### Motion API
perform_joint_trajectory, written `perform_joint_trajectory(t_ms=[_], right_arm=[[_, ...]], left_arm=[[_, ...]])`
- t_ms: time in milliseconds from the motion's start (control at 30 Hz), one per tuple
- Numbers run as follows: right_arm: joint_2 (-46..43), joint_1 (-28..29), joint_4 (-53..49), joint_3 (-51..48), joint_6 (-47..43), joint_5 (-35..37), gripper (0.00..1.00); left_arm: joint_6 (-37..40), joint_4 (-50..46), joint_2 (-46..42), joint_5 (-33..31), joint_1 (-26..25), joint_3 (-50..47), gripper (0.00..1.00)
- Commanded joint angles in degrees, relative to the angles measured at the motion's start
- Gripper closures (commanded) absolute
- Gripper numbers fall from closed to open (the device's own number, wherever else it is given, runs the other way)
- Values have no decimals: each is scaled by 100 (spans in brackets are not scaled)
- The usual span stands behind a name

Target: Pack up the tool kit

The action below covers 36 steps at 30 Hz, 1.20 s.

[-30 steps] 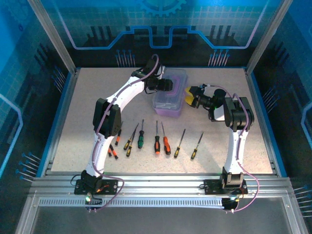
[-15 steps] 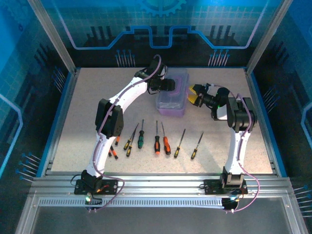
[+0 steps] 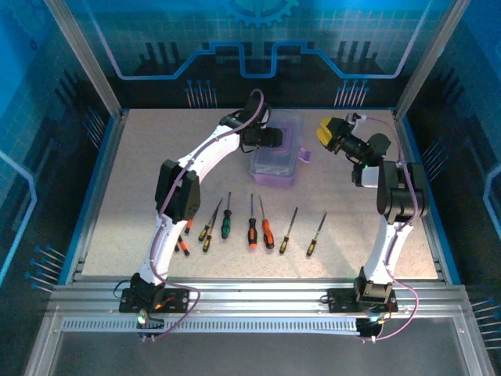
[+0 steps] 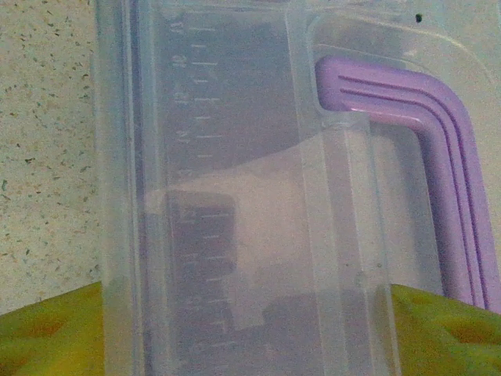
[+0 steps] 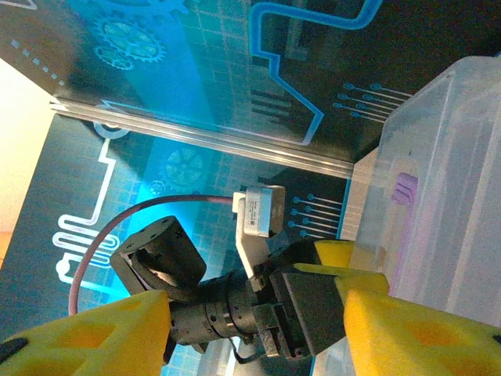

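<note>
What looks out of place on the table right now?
Nothing spilled or damaged. Most screwdrivers lie in a neat row before the case; small orange ones sit askew, partly under the left arm.

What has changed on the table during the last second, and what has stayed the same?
The right gripper has pulled back from the right side of the case, moving rightward and toward the far edge, open and empty. The purple handle on that side now sticks out in the overhead view. The left gripper stays clamped on the case, which hardly moved. The screwdrivers lie in their row as before.
</note>
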Motion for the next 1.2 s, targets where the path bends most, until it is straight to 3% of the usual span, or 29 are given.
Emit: perform_joint_trajectory(t_ms=[0,167,433,700,1167], right_arm=[[-44,-180,81,-247,-106,61,39],[-273,-192,-580,-508,-665,131,39],[-1101,61,-3264,-695,-2711,482,39],[-1735,394,-5277,-422,-4094,964,36],[-1752,619,-5987,9,-4582,800,26]], left_arm=[[196,-1435,657,-326,99,-262,63],[128,-1331,401,76,87,-228,63],[-121,-1263,137,438,82,44,65],[-592,-439,-435,878,86,-380,66],[-1799,1966,-1015,1954,367,-1658,68]])
